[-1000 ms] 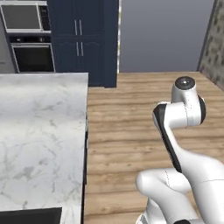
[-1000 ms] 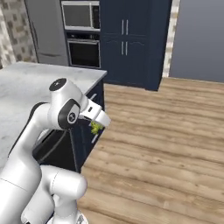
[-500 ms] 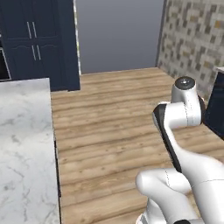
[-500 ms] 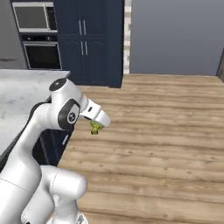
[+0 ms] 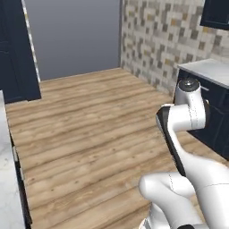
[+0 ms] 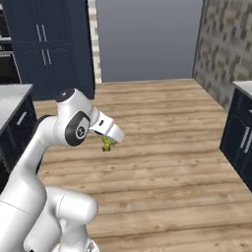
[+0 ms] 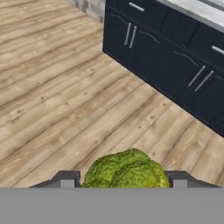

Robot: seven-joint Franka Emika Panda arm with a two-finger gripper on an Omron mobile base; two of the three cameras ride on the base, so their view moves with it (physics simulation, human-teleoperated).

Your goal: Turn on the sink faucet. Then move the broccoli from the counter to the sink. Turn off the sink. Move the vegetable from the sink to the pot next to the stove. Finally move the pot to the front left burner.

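I am holding my arm (image 6: 47, 147) folded high over the wooden floor (image 5: 89, 129), elbow raised, forearm angling forward and down. To my left, the bench (image 6: 12, 96) is showing just its corner; dark blue cabinets (image 7: 175, 65) are standing ahead. My hand (image 7: 120, 180) is pointing down at the floor, its two fingers (image 7: 65, 178) pinching the broccoli (image 7: 126, 169) between them. The green floret is sitting right at the fingertips, hanging in the air above the planks, well away from the bench.
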